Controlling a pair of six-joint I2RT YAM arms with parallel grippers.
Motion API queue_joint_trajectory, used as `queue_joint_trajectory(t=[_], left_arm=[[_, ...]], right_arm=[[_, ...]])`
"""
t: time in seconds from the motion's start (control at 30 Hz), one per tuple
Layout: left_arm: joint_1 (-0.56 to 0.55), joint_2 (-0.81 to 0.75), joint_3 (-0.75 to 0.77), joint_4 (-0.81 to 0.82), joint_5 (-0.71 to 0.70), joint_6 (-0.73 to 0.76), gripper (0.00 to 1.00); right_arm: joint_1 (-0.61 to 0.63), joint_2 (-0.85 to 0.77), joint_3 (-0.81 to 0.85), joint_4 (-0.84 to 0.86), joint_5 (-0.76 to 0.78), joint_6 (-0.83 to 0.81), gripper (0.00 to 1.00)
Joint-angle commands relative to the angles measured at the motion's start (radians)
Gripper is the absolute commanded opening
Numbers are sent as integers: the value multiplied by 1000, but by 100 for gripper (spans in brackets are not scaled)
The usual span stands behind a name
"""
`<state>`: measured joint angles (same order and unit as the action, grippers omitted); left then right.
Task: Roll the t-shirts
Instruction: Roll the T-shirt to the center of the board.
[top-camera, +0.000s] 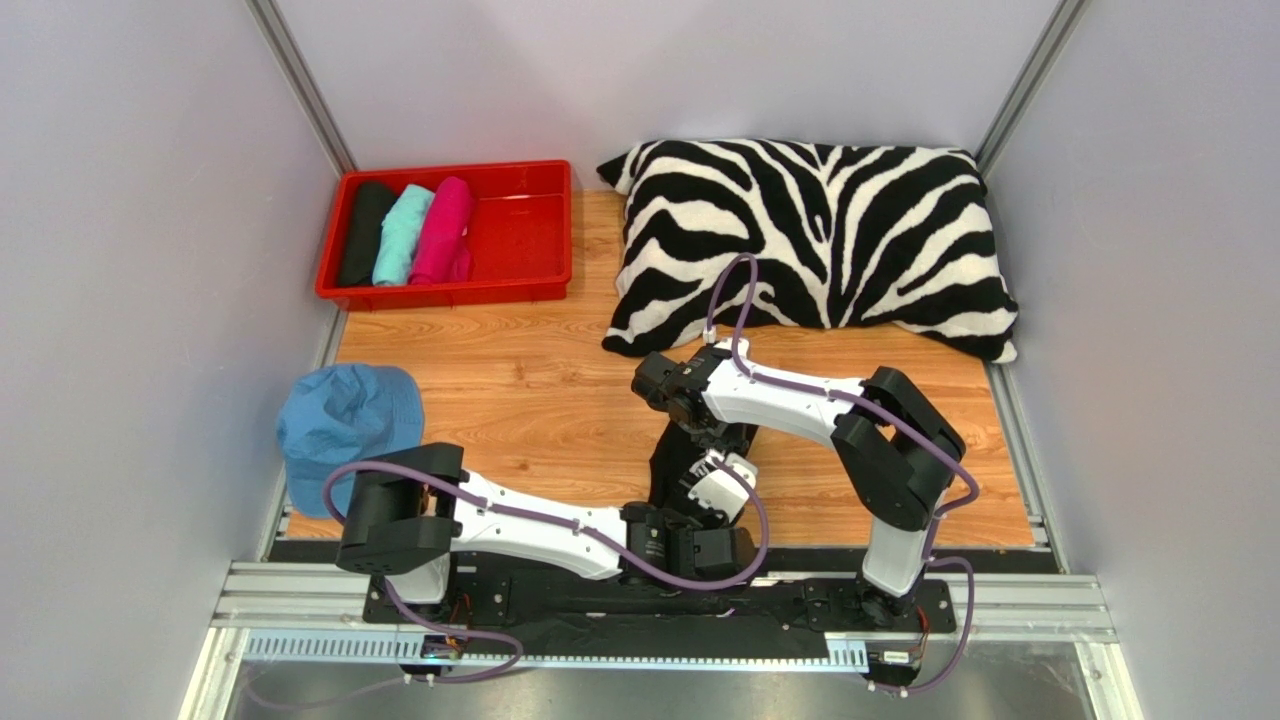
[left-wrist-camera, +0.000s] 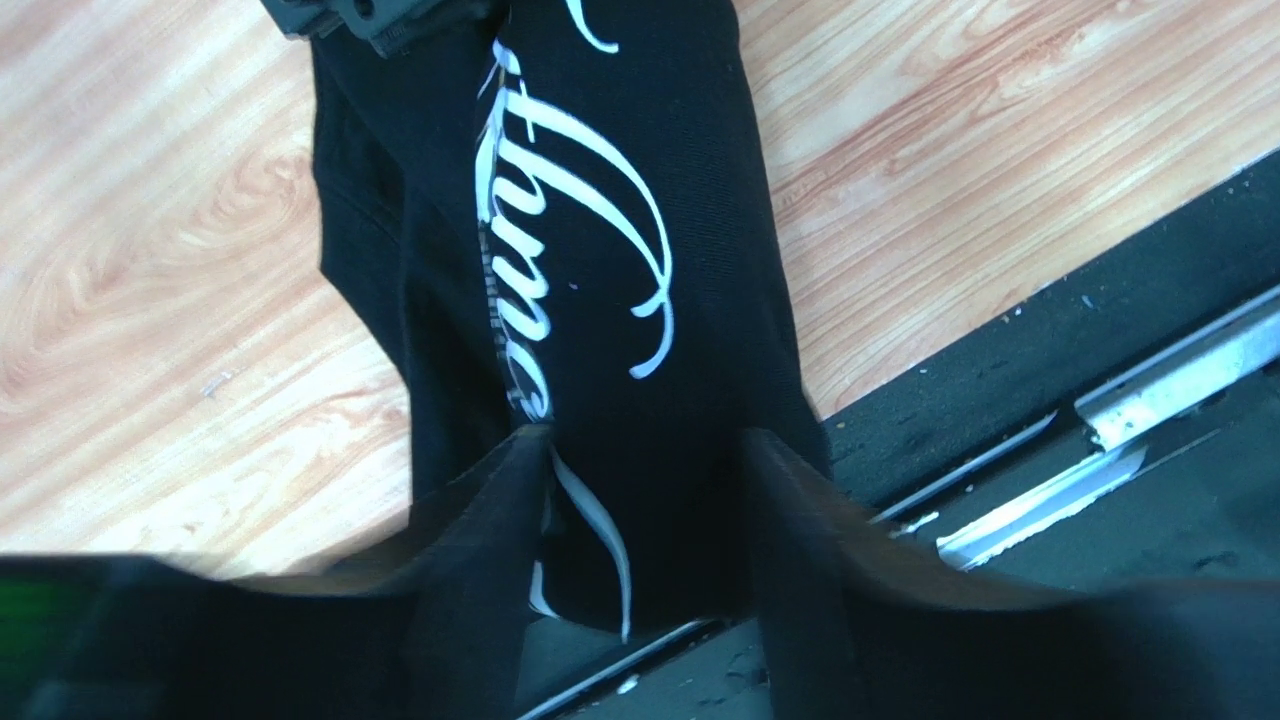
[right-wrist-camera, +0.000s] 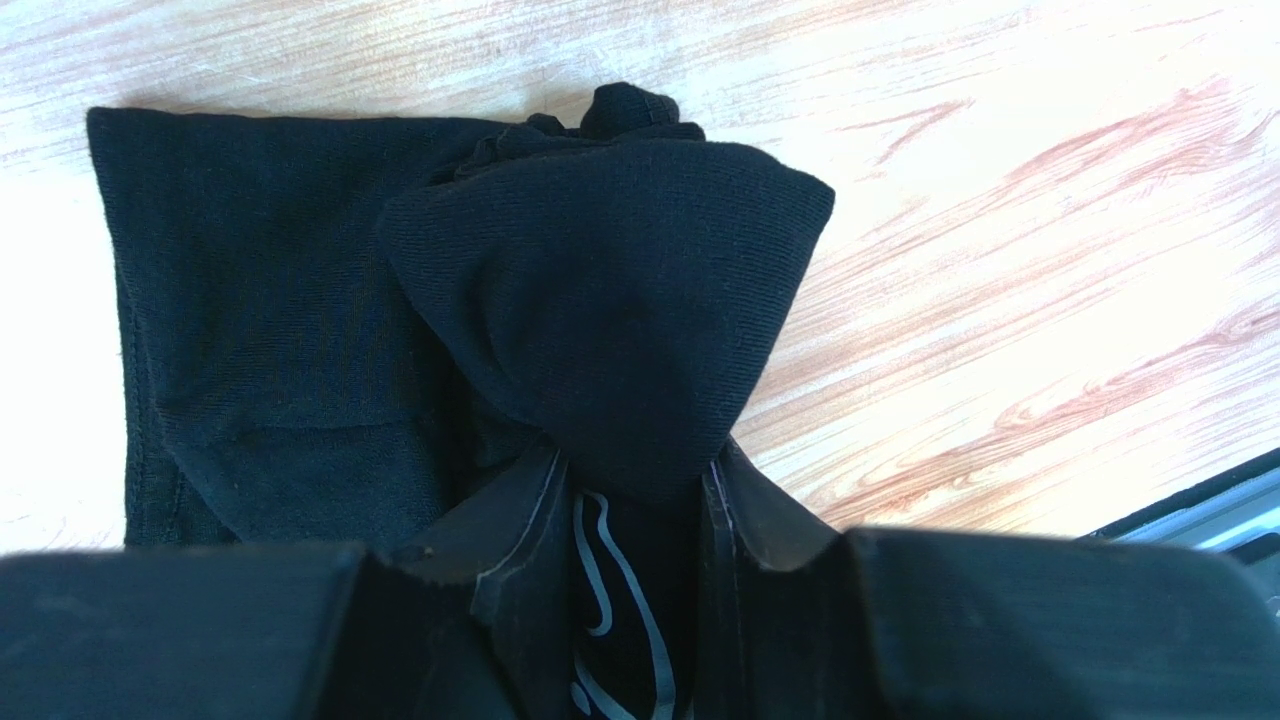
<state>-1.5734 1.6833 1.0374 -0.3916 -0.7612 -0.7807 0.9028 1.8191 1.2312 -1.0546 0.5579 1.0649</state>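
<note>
Place: a robotics lab test cell is being shown.
Enclosure: the workspace is being boxed in by plain pale wall panels (top-camera: 135, 225) and aluminium posts (top-camera: 301, 83).
Rig: a left arm (top-camera: 511, 518) and a right arm (top-camera: 812, 398) are being carried on an aluminium rail (top-camera: 1022, 608), with purple cables (top-camera: 736, 293) being left exposed.
Surface: a wood-grain tabletop (top-camera: 526, 390) is being used as the work area.
Props: a red tray (top-camera: 445, 294) of rolled t-shirts (top-camera: 406, 233), a zebra-striped pillow (top-camera: 819, 240) and a blue hat (top-camera: 349, 420) are being kept as staged items.

Lt grey walls (top-camera: 135, 225) w/ wood-grain tabletop (top-camera: 511, 390), bright even light
</note>
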Motion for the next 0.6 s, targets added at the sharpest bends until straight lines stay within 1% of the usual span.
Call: queue_joint_trajectory(t=[0.0,0.03,0.07,0.1,0.13,0.2,0.23,0.3,0.33,0.43,0.57], left_arm=[[-8,19,7,-9,-9,-49,37],[-8,18,1,-7,-1,-55,31],[-7,16,-14,-3,3,-61,17],[-5,13,-22,11,10,-63,8],[-7,10,-28,14,17,-69,2],[-5,1,-52,29,26,-86,0],[-2,-7,-63,42,49,-88,0],[9,-36,-112,89,77,-109,0],[15,-46,-134,111,107,-117,0],[42,-95,-215,171,158,-155,0],[82,-161,-319,264,229,-201,0]], right_arm=[[-1,32,-24,15,-70,-5,16],[-1,25,-25,19,-72,-5,18],[1,22,-22,22,-73,-5,24],[-2,19,-21,24,-72,-6,27],[-2,11,-21,27,-73,-6,34],[-2,-1,-19,33,-72,-9,44],[-1,-21,-22,44,-72,-11,54],[-2,-55,-36,64,-69,-13,64],[-2,-94,-53,94,-69,-20,71],[-2,-182,-84,151,-59,-31,77],[-2,-286,-123,205,-44,-33,79]])
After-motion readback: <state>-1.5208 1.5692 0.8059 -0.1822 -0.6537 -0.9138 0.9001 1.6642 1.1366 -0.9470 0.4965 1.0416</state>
